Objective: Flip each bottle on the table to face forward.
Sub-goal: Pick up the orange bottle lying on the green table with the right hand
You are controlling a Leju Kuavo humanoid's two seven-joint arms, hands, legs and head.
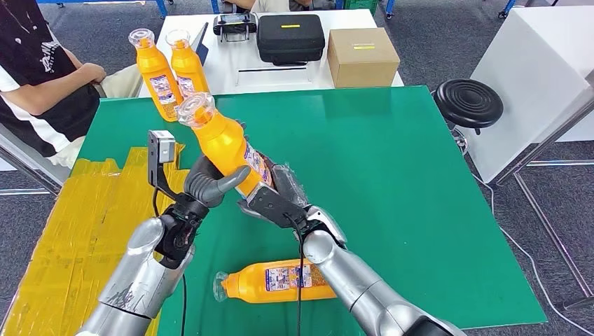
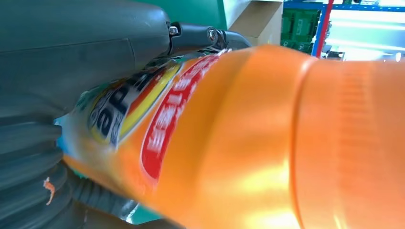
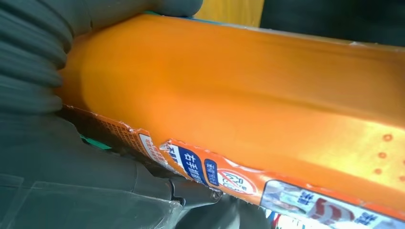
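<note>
Head view: left hand [image 1: 210, 183] and right hand [image 1: 277, 196] both grip tilted orange bottle [image 1: 223, 141] above green table [image 1: 420, 182], cap up and away. Lying bottle [image 1: 277, 281] on table near robot, partly under right arm. Two standing bottles [image 1: 168, 66] at far left corner.

Left wrist view: fingers [image 2: 205, 36] wrap held bottle [image 2: 267, 143], label blurry.

Right wrist view: thumb [image 3: 95, 14] presses bottle [image 3: 248, 105]; label edge torn.

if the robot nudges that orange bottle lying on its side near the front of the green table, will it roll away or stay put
The lying bottle looks round-bodied, so a sideways nudge would probably roll it across the smooth green table. Its glossy plastic may be slippery. It seems full, so likely fairly heavy.
</note>
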